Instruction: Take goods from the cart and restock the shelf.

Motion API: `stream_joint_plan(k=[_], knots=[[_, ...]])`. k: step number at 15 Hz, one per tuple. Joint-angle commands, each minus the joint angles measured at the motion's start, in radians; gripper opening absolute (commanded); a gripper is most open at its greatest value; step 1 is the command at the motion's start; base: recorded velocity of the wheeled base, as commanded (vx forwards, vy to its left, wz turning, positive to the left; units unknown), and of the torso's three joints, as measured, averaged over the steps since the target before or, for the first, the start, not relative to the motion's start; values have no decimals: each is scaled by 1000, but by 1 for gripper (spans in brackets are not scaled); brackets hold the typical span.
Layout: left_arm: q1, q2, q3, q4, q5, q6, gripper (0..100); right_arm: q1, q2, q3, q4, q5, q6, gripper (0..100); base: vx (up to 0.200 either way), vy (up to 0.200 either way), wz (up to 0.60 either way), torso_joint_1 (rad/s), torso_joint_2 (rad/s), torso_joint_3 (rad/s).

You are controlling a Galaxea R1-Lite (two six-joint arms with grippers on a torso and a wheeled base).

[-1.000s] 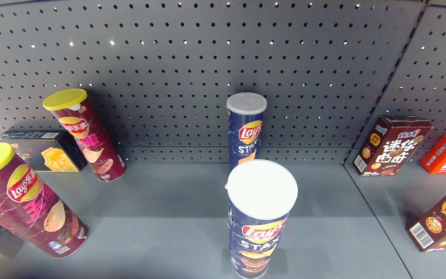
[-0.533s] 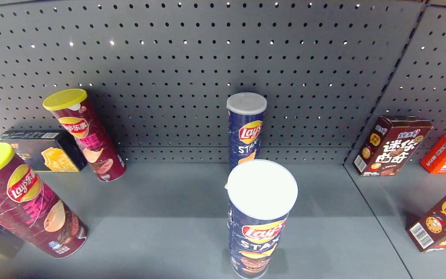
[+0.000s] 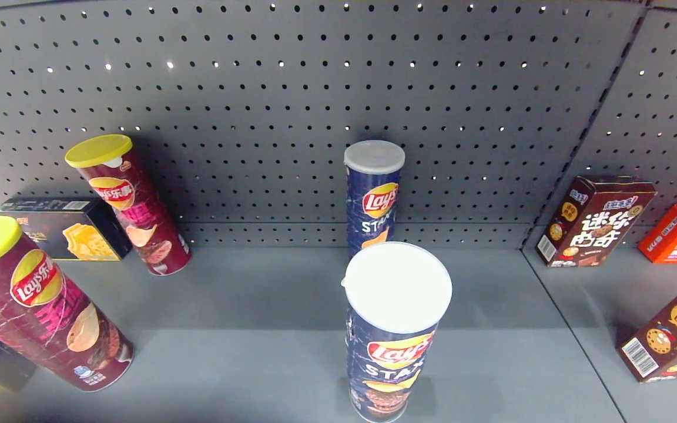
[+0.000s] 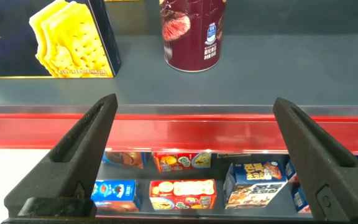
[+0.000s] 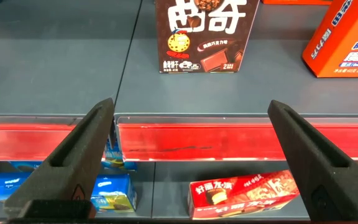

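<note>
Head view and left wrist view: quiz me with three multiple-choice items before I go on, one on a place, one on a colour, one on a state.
1. Where is the rear blue chip tube with the grey lid?
A. Lying at the shelf's front edge.
B. Upright by the grey pegboard back wall, behind the front blue chip tube with the white lid.
C. On top of a box.

2. What colour is the lid of the rear maroon chip tube?
A. Red.
B. Black.
C. Yellow.

3. What state is the left gripper in?
A. Open, empty.
B. Shut on a tube.
C. Shut on a box.

Answers: 1 B, it stands upright at the wall behind the front tube. 2 C, its cap is yellow. 3 A, its jaws stand wide apart with nothing between them.
</note>
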Motion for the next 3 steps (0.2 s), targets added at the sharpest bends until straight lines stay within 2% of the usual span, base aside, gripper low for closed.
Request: stream_joint_plan(k=[1, 3], knots=[[0, -1, 0, 0, 0, 1, 100, 0, 2, 0, -1, 0, 0, 100, 0, 0, 0, 0, 0, 0], [0, -1, 0, 0, 2, 1, 100, 0, 2, 0, -1, 0, 0, 100, 0, 0, 0, 0, 0, 0]])
